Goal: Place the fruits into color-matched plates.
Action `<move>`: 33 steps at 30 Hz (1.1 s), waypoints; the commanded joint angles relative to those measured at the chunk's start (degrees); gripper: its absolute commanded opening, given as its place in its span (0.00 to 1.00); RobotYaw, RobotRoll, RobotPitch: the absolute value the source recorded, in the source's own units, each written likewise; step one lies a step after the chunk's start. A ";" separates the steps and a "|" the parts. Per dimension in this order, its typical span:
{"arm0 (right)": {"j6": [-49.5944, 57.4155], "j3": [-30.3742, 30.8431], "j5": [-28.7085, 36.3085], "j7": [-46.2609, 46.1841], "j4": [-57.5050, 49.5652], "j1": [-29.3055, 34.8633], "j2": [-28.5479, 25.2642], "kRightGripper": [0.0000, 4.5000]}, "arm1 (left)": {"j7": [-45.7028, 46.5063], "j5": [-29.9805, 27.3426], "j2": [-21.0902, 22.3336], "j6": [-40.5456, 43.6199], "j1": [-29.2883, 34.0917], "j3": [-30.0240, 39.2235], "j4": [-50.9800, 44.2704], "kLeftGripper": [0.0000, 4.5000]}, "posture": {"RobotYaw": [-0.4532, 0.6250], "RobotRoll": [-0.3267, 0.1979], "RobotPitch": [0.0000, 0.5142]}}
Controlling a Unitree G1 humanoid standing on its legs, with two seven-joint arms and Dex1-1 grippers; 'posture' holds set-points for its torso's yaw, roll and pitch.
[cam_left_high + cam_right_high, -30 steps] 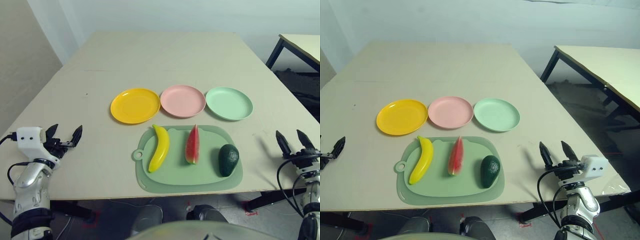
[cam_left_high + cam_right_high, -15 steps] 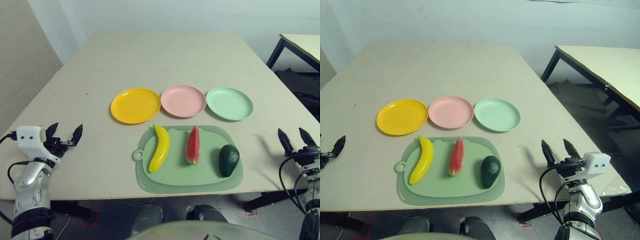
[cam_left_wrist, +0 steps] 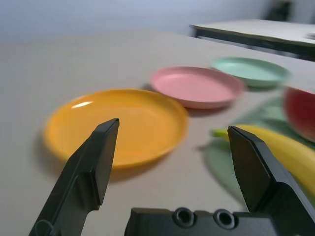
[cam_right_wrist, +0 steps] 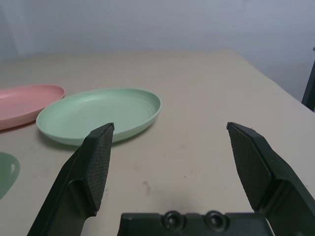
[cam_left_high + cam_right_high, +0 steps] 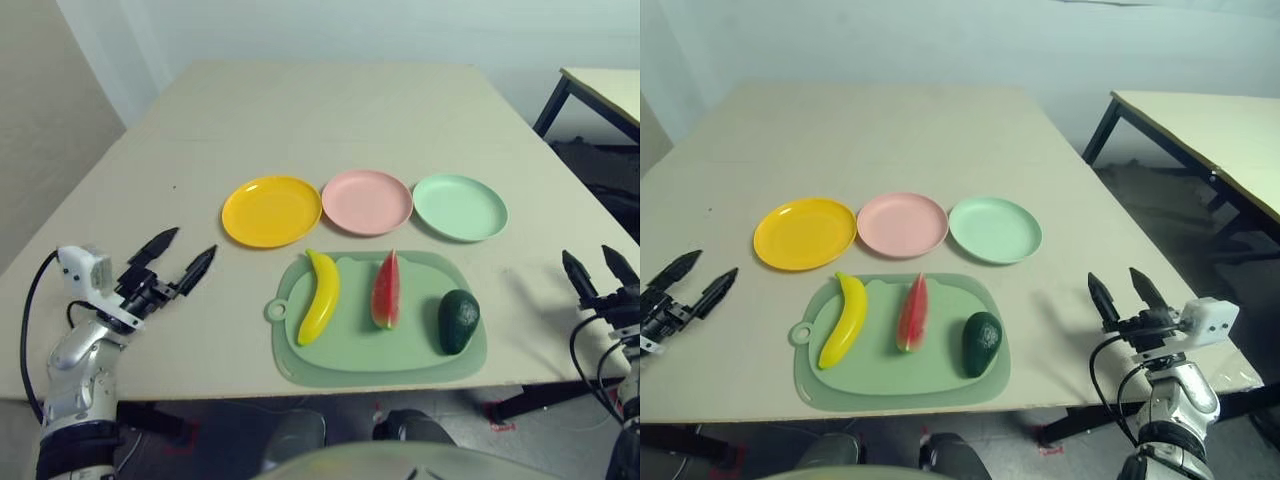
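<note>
From the head cameras: three plates sit in a row across the middle of the table point(image 5: 330, 110), yellow-orange plate point(image 5: 271, 210) on my left, pink plate point(image 5: 367, 201) in the middle, mint green plate point(image 5: 460, 207) on my right. They're just beside each other, and I can't tell whether the rims touch. Just in front of them is the pale green mat point(image 5: 350, 352) with its ring tab pointing to my left, and all three fruits are on it: the banana point(image 5: 320, 295) on the left side, the watermelon wedge point(image 5: 385, 291) standing on its rind in the middle, the avocado point(image 5: 458, 320) on the right. None of them is on a plate yet.

My left gripper point(image 5: 183, 257) hovers over the table left of the mat, fingers spread wide and holding nothing, aimed toward the banana and the yellow-orange plate. My right gripper point(image 5: 1129, 296) is out near the table's right edge, well apart from the avocado, also wide open with nothing in it.

Left wrist cam: between my two spread fingers point(image 3: 93, 164) I see the yellow-orange plate up close, the pink and mint ones behind it, and the banana's tip on the mat with a bit of watermelon behind it.

Right wrist cam: fingers point(image 4: 96, 164) apart, bare table between them, the mint green plate ahead with the edge of the pink one beside it, and a corner of the mat.
</note>
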 commanded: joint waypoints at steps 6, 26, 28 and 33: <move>7.96 2.43 -5.16 -8.56 -22.68 6.54 -5.39 1.00 | -15.88 3.95 5.71 -0.35 -1.06 -11.10 -4.45 1.00 | 0.37 0.62 0.00; 46.92 6.79 6.77 -3.80 -72.82 16.56 -26.95 1.00 | -18.23 7.06 5.92 -5.45 -7.01 -12.34 3.52 1.00 | 0.32 0.62 0.00; 50.28 9.64 8.87 -3.23 -74.45 11.77 -28.93 1.00 | -17.76 7.11 6.09 -5.50 -6.41 -12.08 3.25 1.00 | 0.32 0.62 0.00; 47.15 19.06 0.36 1.15 -72.35 2.92 -33.18 1.00 | -16.79 7.44 5.93 -6.02 -4.98 -11.93 2.42 1.00 | 0.34 0.62 0.00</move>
